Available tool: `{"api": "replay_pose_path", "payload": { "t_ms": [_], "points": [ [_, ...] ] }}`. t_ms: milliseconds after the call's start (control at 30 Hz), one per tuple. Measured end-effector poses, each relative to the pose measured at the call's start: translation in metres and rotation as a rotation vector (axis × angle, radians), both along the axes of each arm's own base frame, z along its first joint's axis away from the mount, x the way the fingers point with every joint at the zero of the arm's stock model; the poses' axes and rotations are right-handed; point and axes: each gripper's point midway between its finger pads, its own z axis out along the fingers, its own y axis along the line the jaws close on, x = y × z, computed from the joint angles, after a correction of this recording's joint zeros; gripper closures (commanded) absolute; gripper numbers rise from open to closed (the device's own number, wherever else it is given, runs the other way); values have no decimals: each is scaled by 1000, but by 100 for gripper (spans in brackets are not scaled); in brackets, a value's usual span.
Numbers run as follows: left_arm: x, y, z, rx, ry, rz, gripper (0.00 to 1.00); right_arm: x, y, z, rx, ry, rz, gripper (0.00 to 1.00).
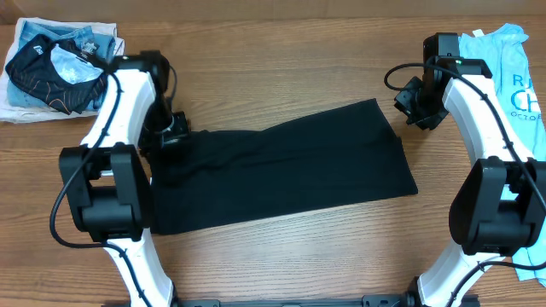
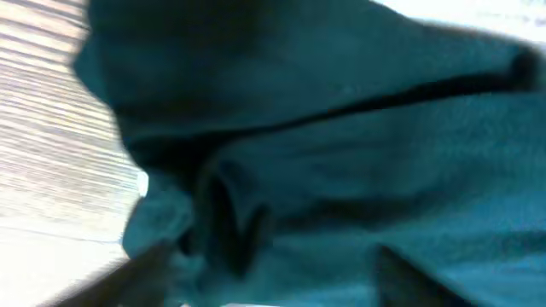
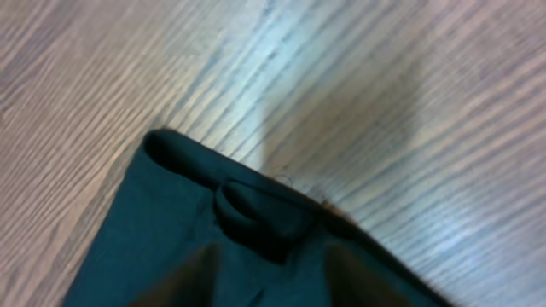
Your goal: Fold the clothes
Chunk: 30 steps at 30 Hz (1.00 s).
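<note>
The black T-shirt (image 1: 281, 175) lies flat on the wooden table as a long band, slanting from near left to far right. My left gripper (image 1: 173, 135) is at its far left corner; in the left wrist view the fingers (image 2: 273, 286) are spread wide with rumpled fabric (image 2: 358, 153) under and between them, and a small white label (image 2: 141, 182) shows. My right gripper (image 1: 416, 109) hangs just beyond the far right corner. In the right wrist view its fingers (image 3: 273, 286) are apart above the shirt's corner (image 3: 171, 230), which has a small fold.
A smaller black garment with orange lines (image 1: 38, 72) lies on light blue cloth at the far left corner. A light blue printed T-shirt (image 1: 512, 68) lies along the right edge. Bare wood (image 1: 281, 60) lies beyond the shirt.
</note>
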Motion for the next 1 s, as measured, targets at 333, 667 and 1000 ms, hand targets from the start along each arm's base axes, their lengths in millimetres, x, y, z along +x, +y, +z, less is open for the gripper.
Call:
{"api": "replay_pose_path", "payload": {
  "t_ms": [333, 667, 1000],
  "points": [
    [45, -3, -10, -5, -186, -15, 0, 25, 14, 8, 57, -111, 99, 25],
    [72, -1, -9, -5, -297, -59, 5, 30, 26, 6, 73, -122, 138, 35],
    [57, -1, -10, -9, -238, -75, 5, 29, 39, -49, 87, -13, 164, 50]
  ]
}}
